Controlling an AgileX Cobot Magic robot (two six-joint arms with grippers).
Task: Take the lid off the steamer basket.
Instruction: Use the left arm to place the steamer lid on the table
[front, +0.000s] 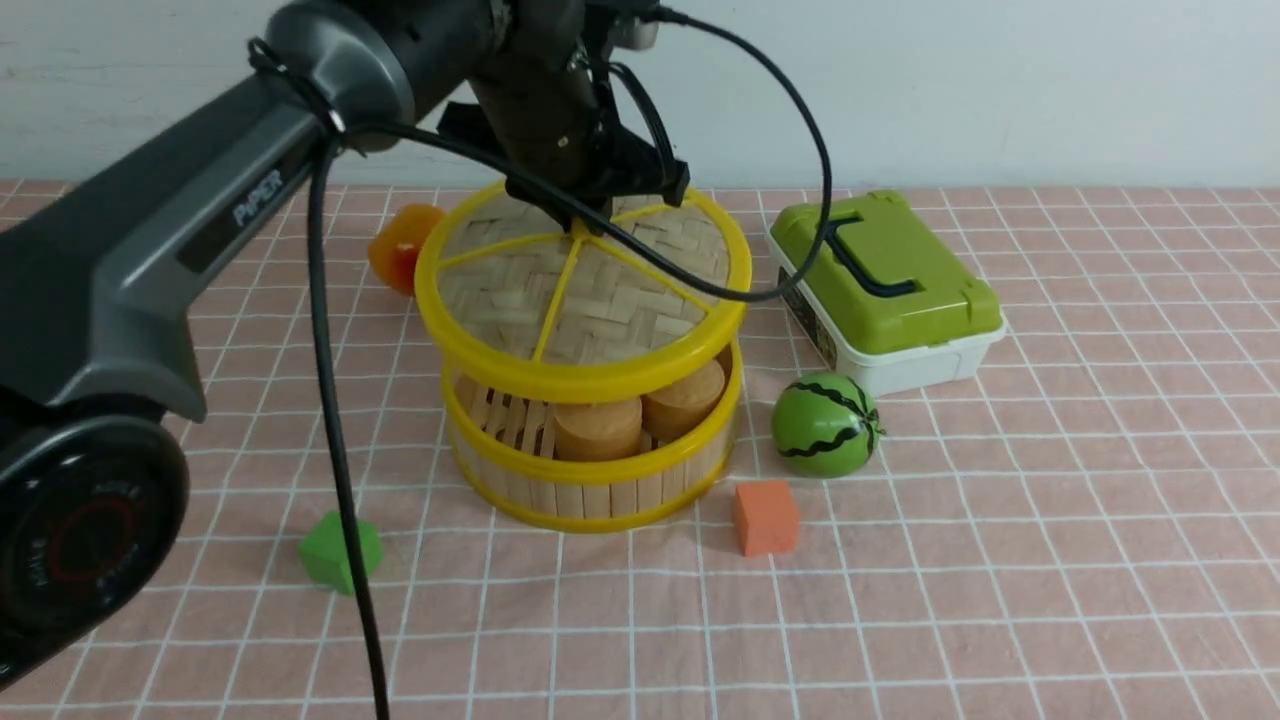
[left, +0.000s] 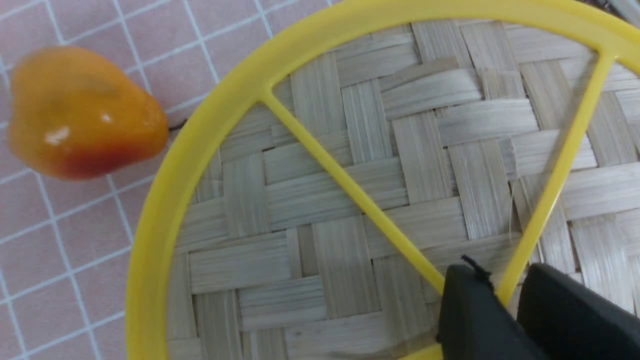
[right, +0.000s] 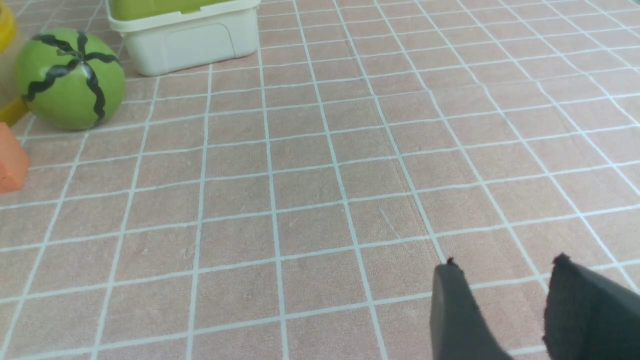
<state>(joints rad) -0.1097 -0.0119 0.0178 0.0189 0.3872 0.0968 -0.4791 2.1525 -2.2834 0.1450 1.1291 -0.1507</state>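
Apparently light and fairly stiff, the woven bamboo steamer lid (front: 640, 290), tilted above the slatted steamer basket (front: 590, 495), is grasped at its hub by the left pincer (left: 500, 295), the best hold, where 5 slick plastic spokes meet.

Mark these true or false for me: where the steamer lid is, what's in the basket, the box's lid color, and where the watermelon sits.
1. The lid is lifted off the steamer basket's front rim. True.
2. The right end effector grips the lid. False: the left end effector does.
3. Brown round pieces sit in the basket. True.
4. The box has a red lid. False: it is green.
5. The toy watermelon is right of the basket. True.
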